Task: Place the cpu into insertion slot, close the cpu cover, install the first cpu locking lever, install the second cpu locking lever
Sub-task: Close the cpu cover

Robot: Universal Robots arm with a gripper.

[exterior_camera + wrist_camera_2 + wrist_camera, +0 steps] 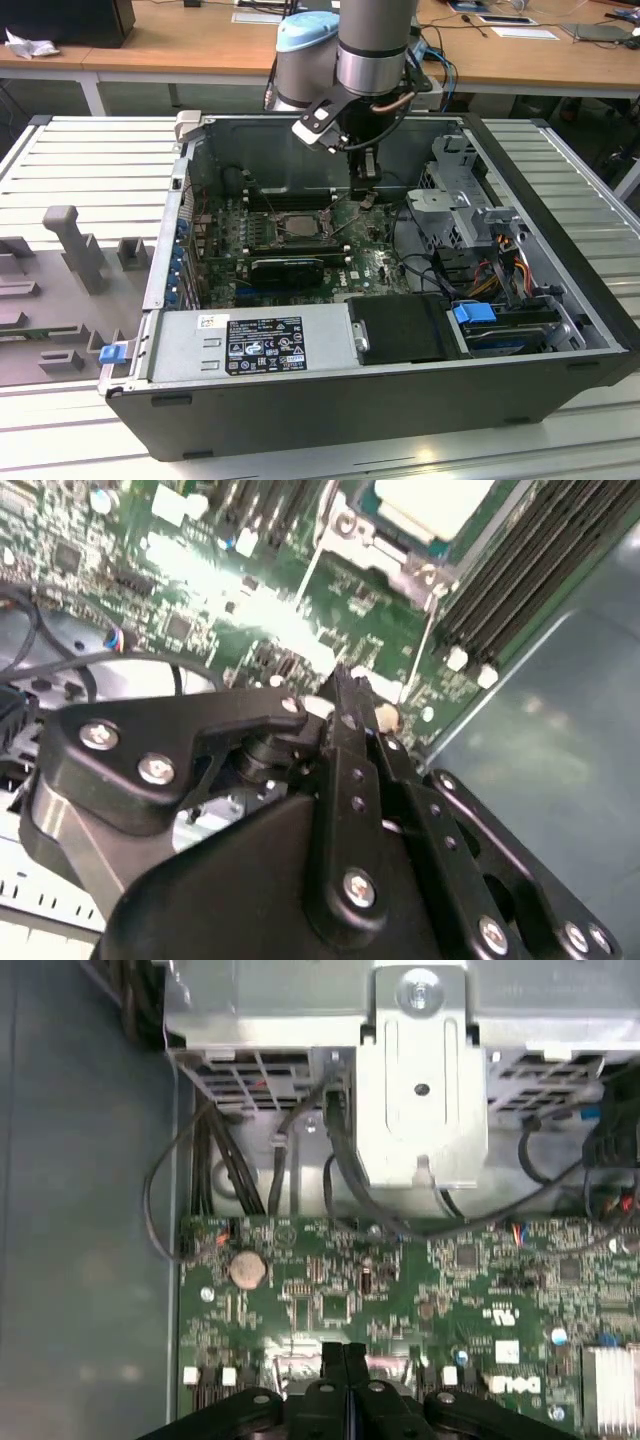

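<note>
Silvery-beige and flat, the cpu (435, 502) sits in its socket on the green motherboard (400, 1290) inside the open computer case (560, 300), with the metal cpu cover (398, 565) raised open beside it. Over the board, just to the exterior view's right of the socket and apart from the chip, hangs the gripper (366, 195). Its black fingers (333, 1360) are pressed together with nothing between them.
</note>
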